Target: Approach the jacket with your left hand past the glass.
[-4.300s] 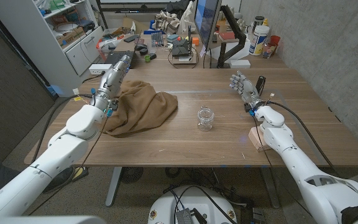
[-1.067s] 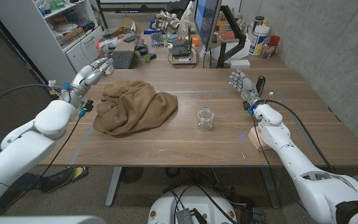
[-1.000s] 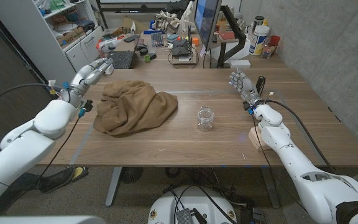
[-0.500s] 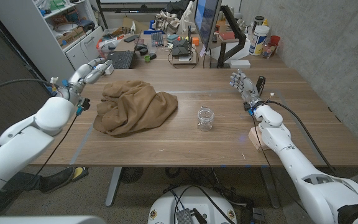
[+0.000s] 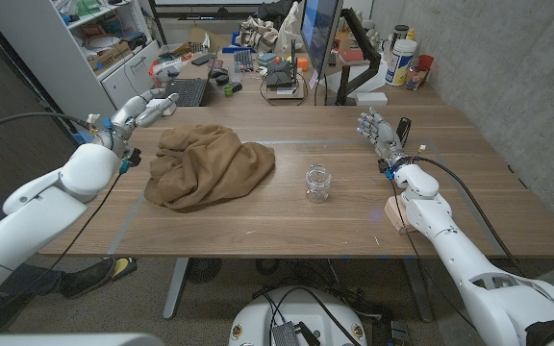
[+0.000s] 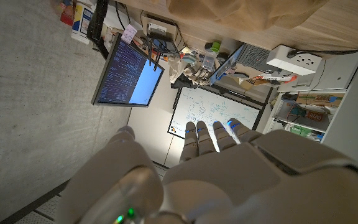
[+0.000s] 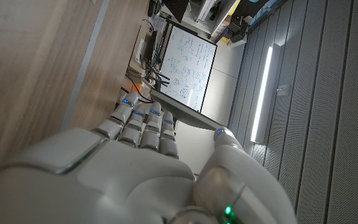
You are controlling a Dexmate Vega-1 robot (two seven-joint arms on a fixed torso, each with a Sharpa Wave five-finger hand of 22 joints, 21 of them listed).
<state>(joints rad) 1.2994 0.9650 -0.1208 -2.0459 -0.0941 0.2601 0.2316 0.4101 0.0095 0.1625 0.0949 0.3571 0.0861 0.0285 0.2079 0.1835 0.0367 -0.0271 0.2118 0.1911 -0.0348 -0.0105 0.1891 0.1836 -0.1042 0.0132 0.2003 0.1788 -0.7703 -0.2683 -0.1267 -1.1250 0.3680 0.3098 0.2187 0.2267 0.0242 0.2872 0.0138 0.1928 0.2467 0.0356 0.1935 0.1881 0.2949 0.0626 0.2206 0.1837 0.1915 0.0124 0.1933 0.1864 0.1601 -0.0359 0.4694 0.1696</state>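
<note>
The brown jacket [image 5: 210,165] lies bunched up on the left half of the wooden table [image 5: 287,216]. Its long side runs from the front left to the back right. The small glass [image 5: 317,182] stands upright to its right, apart from it, and looks empty. The left hand [image 5: 146,109] hangs over the table's back left corner, beside the jacket, fingers straight, holding nothing. The right hand [image 5: 377,130] stands near the right side, fingers spread.

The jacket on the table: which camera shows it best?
The head view: the whole brown jacket lies crumpled on the table. The left wrist view catches only an edge of it; the right wrist view has bare tabletop instead.
</note>
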